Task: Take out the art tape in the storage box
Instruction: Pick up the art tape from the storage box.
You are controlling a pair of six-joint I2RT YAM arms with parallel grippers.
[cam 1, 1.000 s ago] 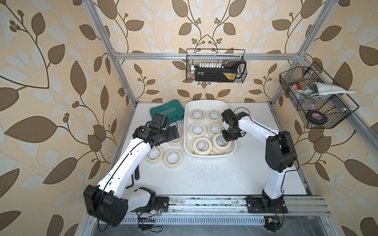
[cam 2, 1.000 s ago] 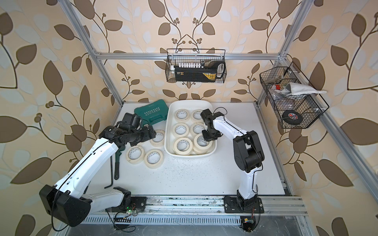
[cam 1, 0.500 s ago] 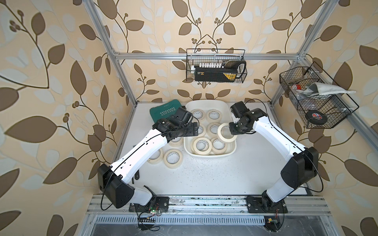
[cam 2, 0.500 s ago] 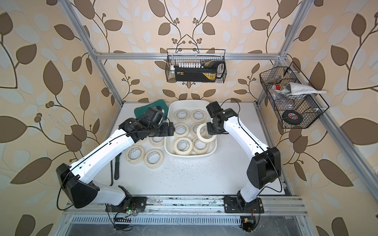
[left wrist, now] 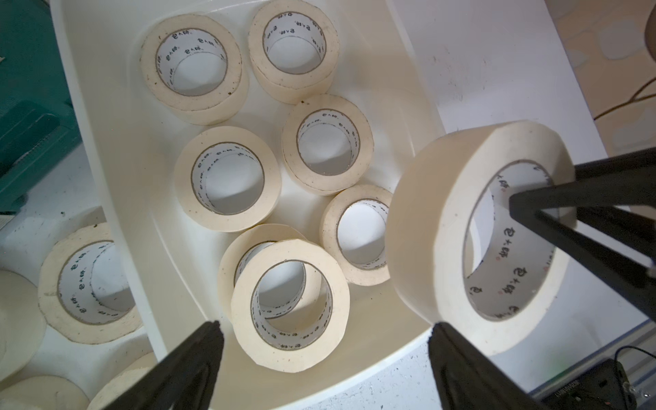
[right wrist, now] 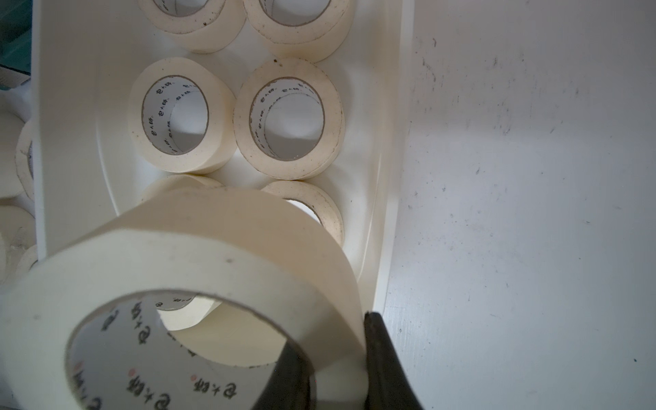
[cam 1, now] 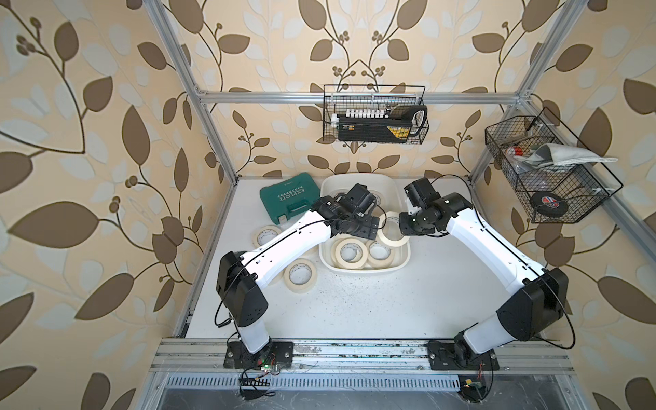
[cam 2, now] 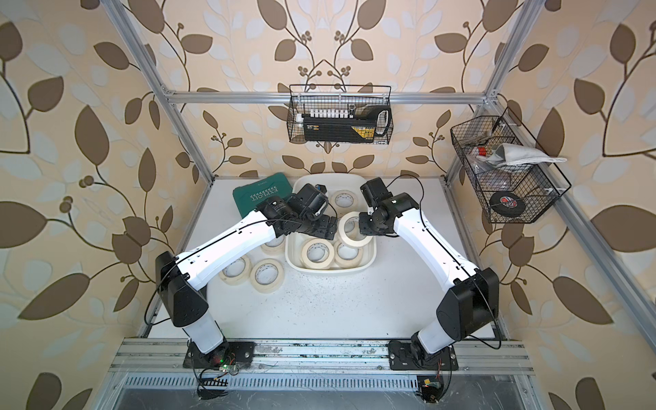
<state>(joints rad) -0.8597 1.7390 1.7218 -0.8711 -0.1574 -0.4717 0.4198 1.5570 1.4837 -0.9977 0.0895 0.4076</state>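
Note:
The white storage box (cam 1: 365, 274) (cam 2: 330, 269) holds several cream art tape rolls (cam 1: 351, 252) (cam 2: 317, 252) lying flat. My right gripper (cam 1: 403, 227) (cam 2: 362, 227) is shut on the wall of one roll (cam 1: 392, 229) (cam 2: 355, 229), one finger inside the core and one outside, holding it tilted above the box's right side. The right wrist view shows that grip (right wrist: 330, 340) on the roll (right wrist: 198, 248). My left gripper (cam 1: 372, 227) (left wrist: 324, 330) hangs open over the box, just left of the held roll (left wrist: 443, 230), empty.
A green tool case (cam 1: 289, 197) lies left of the box at the back. Four loose tape rolls (cam 1: 301, 275) lie on the table beside the box's left wall, partly under my left arm. Wire baskets hang at the back (cam 1: 376, 117) and right (cam 1: 546, 170).
My right gripper has lifted a roll up out of the box's front right. My left arm swung from the loose rolls on the table to above the box.

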